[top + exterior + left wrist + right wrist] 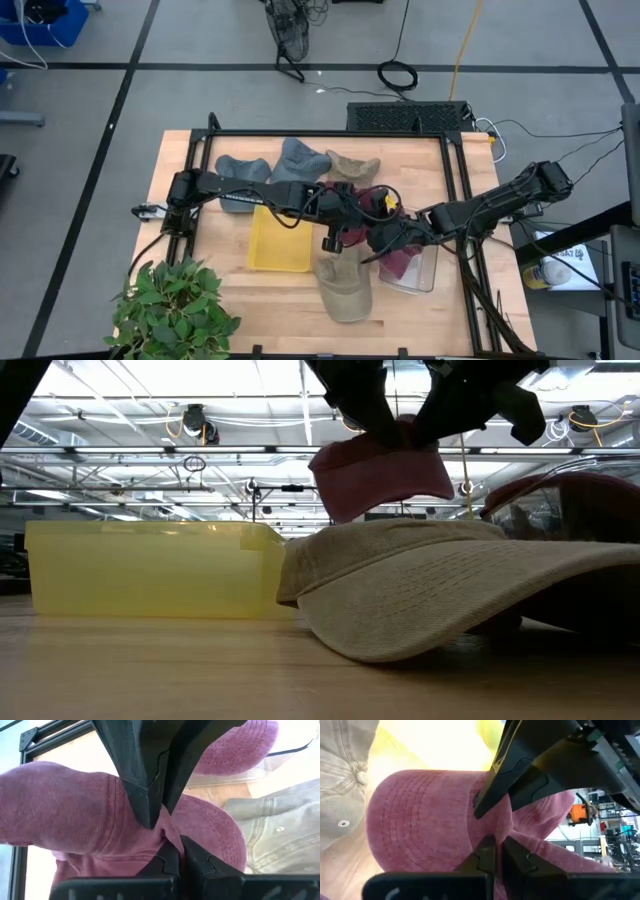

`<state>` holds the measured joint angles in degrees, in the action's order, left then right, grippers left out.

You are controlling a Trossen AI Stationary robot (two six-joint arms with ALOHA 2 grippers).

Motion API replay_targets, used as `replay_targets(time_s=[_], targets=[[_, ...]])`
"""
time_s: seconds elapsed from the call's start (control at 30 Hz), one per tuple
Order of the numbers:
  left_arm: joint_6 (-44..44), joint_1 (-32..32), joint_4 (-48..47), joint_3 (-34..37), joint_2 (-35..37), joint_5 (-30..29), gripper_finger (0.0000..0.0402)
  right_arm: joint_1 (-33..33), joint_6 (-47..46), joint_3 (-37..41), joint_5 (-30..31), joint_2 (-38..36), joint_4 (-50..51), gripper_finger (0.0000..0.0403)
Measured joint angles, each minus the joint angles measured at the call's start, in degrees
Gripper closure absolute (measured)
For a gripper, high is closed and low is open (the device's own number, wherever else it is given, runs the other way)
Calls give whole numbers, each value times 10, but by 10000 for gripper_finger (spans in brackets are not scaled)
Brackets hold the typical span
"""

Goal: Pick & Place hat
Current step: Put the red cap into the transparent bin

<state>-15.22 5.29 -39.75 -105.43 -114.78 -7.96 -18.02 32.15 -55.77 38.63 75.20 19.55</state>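
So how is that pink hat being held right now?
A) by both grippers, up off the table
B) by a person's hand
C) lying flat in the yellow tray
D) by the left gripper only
A: the low view shows the pink hat hanging above the tan hat, and each wrist view shows both grippers pinching its fabric, left gripper and right gripper.

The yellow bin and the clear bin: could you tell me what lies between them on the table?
In the high view, the tan cap lies between the yellow bin and clear bin, with both grippers holding the maroon hat above that gap.
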Motion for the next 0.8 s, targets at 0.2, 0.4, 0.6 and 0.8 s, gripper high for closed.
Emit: replay_targets(time_s=[0.2, 0.4, 0.6, 0.8], targets=[[-18, 11, -14, 0, 11, -40, 352, 0, -8, 0, 2, -5, 5, 401], [0, 42, -27, -2, 63, -122, 267, 3, -29, 1, 14, -28, 23, 402], [78, 61, -99, 5, 115, -128, 200, 0, -31, 1, 69, -68, 34, 402], [90, 60, -74, 95, 138, -129, 193, -28, -56, 1, 78, -151, 23, 402]])
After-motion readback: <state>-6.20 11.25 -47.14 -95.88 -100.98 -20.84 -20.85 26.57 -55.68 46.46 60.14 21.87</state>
